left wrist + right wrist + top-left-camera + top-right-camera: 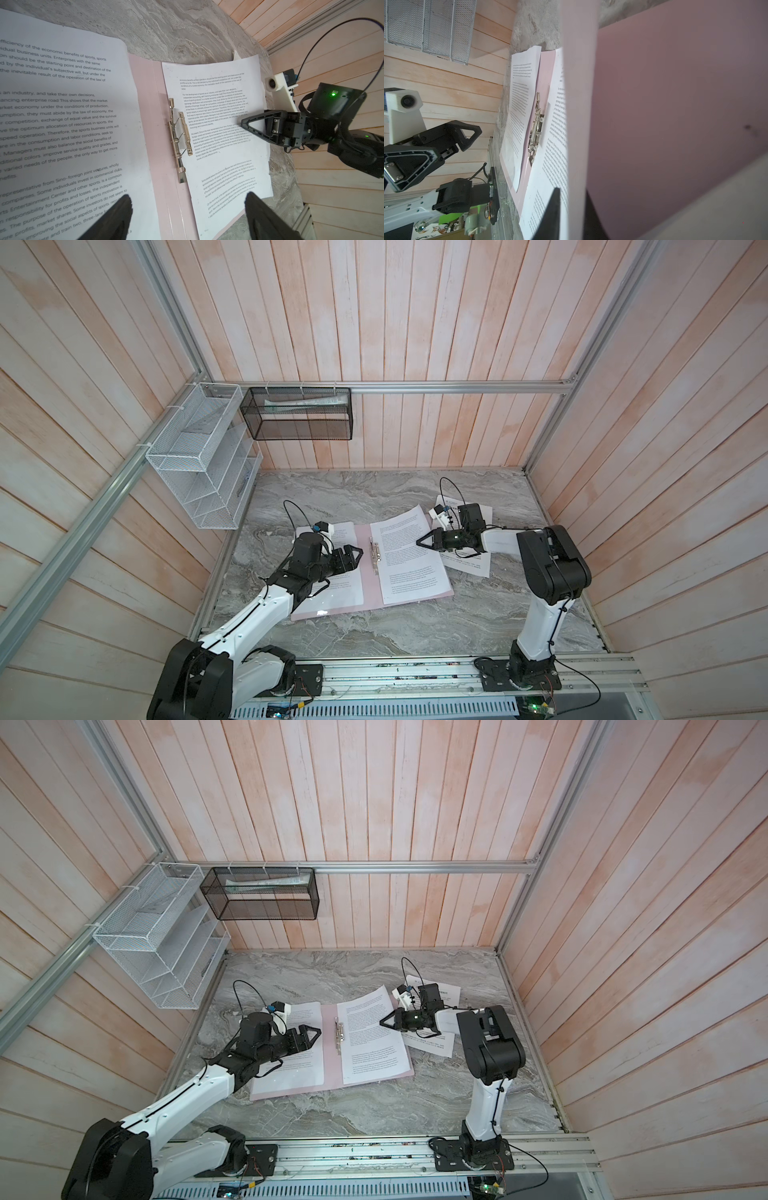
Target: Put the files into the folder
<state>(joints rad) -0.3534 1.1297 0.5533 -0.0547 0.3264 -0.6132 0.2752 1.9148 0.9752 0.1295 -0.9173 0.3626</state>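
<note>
The pink folder (372,593) (332,1073) lies open and flat on the marble table, its silver clip (375,558) (178,137) along the spine. One printed file (347,597) (62,124) rests on the left cover and another (405,568) (218,145) on the right cover. A third file (469,568) lies on the table beneath the right arm. My left gripper (358,553) (188,205) hovers wide open over the left cover near the spine, empty. My right gripper (419,543) (572,191) straddles the right file's outer edge, jaws slightly apart, one finger clear of the paper.
A white wire-mesh rack (199,456) and a black mesh basket (299,414) holding rolled papers hang on the back-left wall rails. Wooden walls close in the table (374,497) on three sides. An aluminium rail (415,672) carrying both arm bases runs along the front edge.
</note>
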